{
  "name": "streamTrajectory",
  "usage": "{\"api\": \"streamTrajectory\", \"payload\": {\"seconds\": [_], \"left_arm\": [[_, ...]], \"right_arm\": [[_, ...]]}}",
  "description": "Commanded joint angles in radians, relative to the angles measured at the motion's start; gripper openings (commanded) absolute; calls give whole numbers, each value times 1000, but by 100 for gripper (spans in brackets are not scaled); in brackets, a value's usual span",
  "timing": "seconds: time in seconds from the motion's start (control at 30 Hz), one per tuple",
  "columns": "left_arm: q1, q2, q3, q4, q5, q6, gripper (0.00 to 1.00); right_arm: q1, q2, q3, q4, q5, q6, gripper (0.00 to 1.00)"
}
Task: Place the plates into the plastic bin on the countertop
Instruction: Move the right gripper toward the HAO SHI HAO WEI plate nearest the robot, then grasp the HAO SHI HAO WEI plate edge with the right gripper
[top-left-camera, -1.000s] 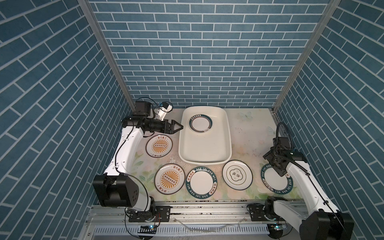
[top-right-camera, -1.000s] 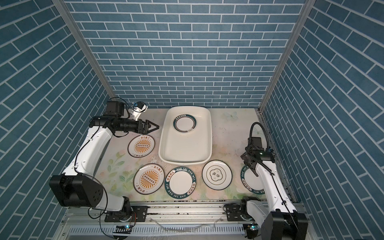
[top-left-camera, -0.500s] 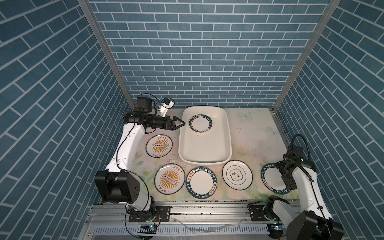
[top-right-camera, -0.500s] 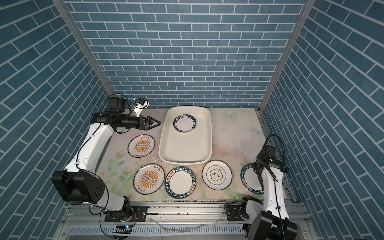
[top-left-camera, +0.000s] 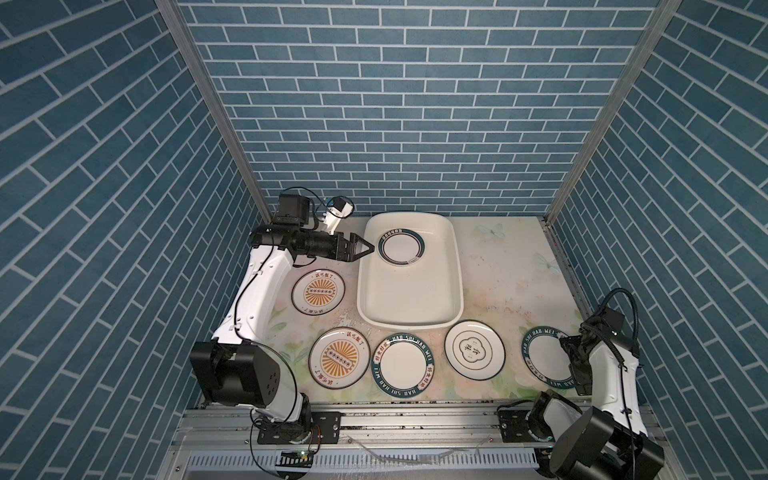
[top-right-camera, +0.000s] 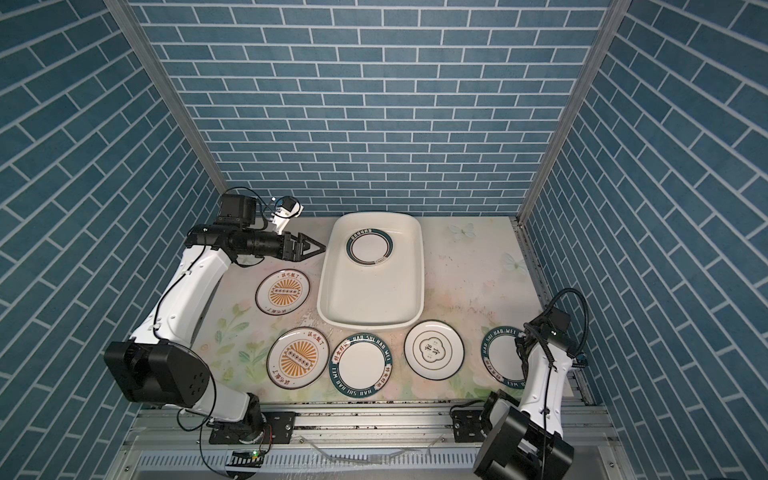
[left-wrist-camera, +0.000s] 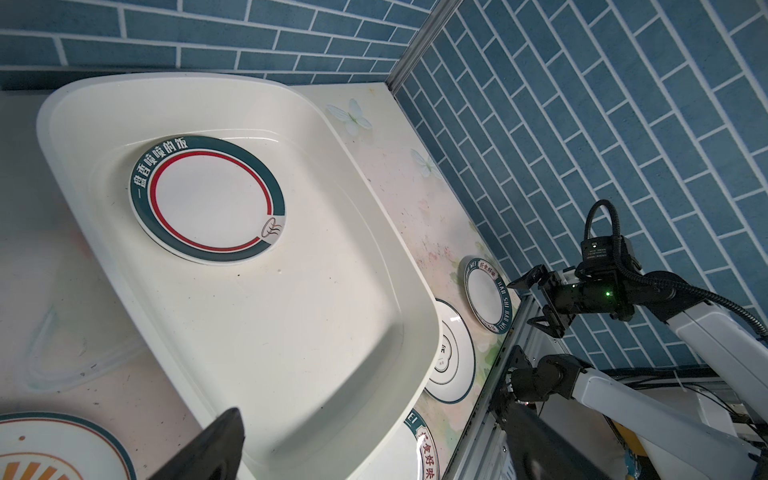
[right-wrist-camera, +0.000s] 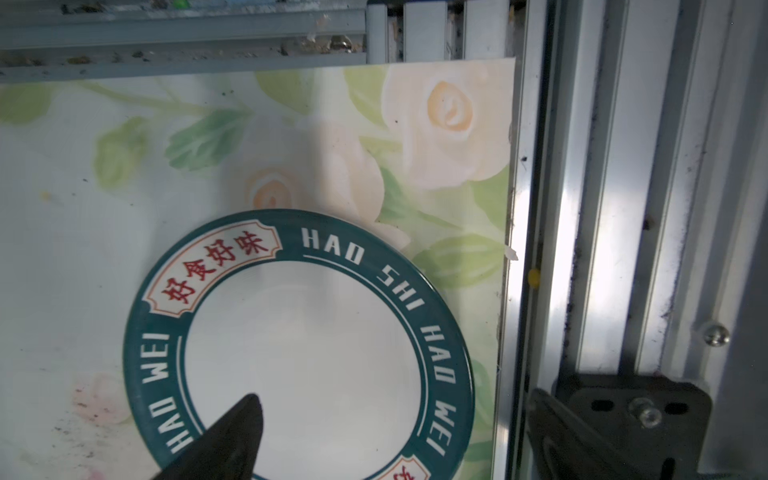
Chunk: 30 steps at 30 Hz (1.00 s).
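The cream plastic bin (top-left-camera: 409, 325) sits at the back middle of the floral countertop (top-left-camera: 507, 266). One green-rimmed plate (top-left-camera: 401, 246) lies flat in its far end. Five plates lie on the countertop: two sunburst ones (top-left-camera: 318, 292) (top-left-camera: 339, 358), a green-rimmed one (top-left-camera: 403, 370), the quatrefoil one (top-left-camera: 474, 350) and another green-rimmed one (top-left-camera: 544, 353) at the right. My left gripper (top-left-camera: 368, 249) hovers open and empty at the bin's left rim. My right gripper (right-wrist-camera: 395, 432) is open over the right plate (right-wrist-camera: 299, 353), one finger (right-wrist-camera: 237, 432) above its centre, the other beyond its edge above the rail.
Blue brick walls close in the back and both sides. Aluminium rails (top-left-camera: 567, 266) edge the countertop at the right and front (top-left-camera: 415, 419). The right plate lies close to the right rail (right-wrist-camera: 552, 249). Both arm bases stand on the front rail.
My right gripper has swung back toward the right front corner, over the right plate, and its jaws have spread wider. My left gripper has drifted slightly toward the bin.
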Motion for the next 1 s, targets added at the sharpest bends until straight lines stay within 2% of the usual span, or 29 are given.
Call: {"api": "streamTrajectory", "payload": {"seconds": [0.0,0.2,0.43,0.97], "left_arm": [[-6,-9,9,-23,-10,7,100],[-6,-8,0,-19,-14,7,100],[-6,-6,-2,-15,-14,6,100],[-6,-9,-9,-8,-23,1,99]], "right_arm": [[-32,-35,-37,25,-44,-29,99],[-68,-67,-82,67,-80,-66,98],[-92,-32,-121,106,-107,-94,98],[-101,-31,-151,187,-183,-142,92]]}}
